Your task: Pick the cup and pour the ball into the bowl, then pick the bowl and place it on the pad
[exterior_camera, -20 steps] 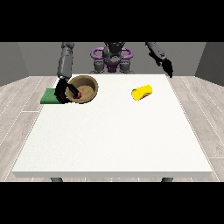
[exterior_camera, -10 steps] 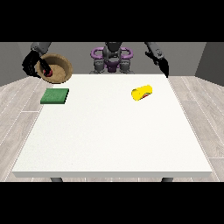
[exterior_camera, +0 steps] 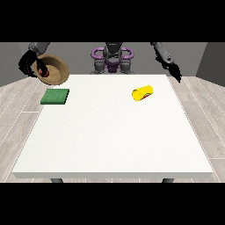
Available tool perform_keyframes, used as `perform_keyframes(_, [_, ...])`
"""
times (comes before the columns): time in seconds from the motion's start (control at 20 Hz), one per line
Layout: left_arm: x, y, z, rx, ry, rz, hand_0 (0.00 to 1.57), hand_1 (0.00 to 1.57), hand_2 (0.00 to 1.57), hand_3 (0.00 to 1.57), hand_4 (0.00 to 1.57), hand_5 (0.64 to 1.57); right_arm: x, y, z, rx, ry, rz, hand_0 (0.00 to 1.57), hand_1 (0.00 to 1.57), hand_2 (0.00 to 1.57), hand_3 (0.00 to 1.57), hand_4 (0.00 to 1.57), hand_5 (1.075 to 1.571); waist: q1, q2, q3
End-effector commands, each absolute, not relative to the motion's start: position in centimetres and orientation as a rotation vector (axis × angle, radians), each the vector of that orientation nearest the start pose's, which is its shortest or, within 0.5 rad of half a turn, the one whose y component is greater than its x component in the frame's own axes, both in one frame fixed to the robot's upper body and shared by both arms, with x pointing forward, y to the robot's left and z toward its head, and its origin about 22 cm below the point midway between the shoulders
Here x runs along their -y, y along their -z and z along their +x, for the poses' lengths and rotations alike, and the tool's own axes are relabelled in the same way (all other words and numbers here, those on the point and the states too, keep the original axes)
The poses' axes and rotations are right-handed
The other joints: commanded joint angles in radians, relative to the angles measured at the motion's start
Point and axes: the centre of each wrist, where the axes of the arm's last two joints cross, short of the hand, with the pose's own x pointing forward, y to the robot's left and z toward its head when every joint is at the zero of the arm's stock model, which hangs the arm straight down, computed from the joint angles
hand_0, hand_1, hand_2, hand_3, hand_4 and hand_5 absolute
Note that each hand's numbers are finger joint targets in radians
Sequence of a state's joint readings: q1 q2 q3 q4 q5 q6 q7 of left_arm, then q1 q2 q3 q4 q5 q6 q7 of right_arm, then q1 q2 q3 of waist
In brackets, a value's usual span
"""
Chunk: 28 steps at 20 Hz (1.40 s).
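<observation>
White table (exterior_camera: 112, 136): yellow cup (exterior_camera: 143, 93) on side. Hand at view's left (exterior_camera: 29, 64) grasps tilted brown bowl (exterior_camera: 56, 70), red ball (exterior_camera: 42, 71) inside, above green pad (exterior_camera: 55, 96). Hand at view's right (exterior_camera: 175, 71): fingers indiscernible.

You had the pad (exterior_camera: 55, 96) lying on the table (exterior_camera: 110, 132) near its far left corner, and the cup (exterior_camera: 143, 93) on its side toward the far right edge. The bowl (exterior_camera: 53, 69) hung tilted above and behind the pad, off the table.

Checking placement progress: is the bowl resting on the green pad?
No: the bowl is held up in the air by the robot hand at the view's left, above and behind the green pad.
</observation>
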<state>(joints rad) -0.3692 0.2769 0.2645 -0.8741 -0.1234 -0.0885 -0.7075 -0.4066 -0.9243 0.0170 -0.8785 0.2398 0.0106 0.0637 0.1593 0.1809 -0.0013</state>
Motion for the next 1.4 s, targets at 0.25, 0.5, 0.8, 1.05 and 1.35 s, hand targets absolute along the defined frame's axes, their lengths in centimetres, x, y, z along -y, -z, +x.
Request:
perform_keyframes(0.25, [-40.1, -3.1, 32.7, 2.173, 0.118, 0.257, 0.00, 0.00, 0.00, 0.00, 0.88, 1.175, 50.9, -9.6, 30.2, 1.193, -0.370, -1.116, 1.57, 1.57, 1.57, 1.57, 1.40, 1.562, 0.036, 0.207, 0.0032])
perform_keyframes(0.5, [-42.5, -2.6, 30.3, 2.161, 0.101, 0.296, 0.00, 0.00, 0.00, 0.00, 0.89, 1.191, 49.6, -4.8, 29.8, 1.231, -0.193, -0.975, 1.57, 1.57, 1.57, 1.57, 1.22, 1.548, 0.008, 0.204, 0.0044])
perform_keyframes(0.8, [-44.2, -3.6, 29.7, 2.177, 0.083, 0.301, 0.00, 0.00, 0.00, 0.00, 0.86, 1.163, 50.6, -7.2, 31.2, 1.280, 0.146, -0.743, 1.57, 1.57, 1.57, 1.31, 0.36, 1.399, -0.001, 0.227, 0.0046])
perform_keyframes(1.05, [-44.7, -3.9, 28.2, 2.191, 0.093, 0.303, 0.00, 0.00, 0.00, 0.00, 0.86, 1.188, 54.4, -12.1, 30.0, 1.310, 0.264, -0.796, 0.15, 0.15, 0.63, 0.24, 0.00, 1.237, 0.000, 0.225, 0.0036])
perform_keyframes(1.35, [-44.7, -4.3, 28.0, 2.197, 0.038, 0.294, 0.00, 0.00, 0.00, 0.00, 0.88, 1.213, 55.3, -14.5, 30.1, 1.358, 0.285, -0.777, 0.00, 0.00, 0.48, 0.03, 0.00, 1.297, -0.028, 0.239, 0.0028])
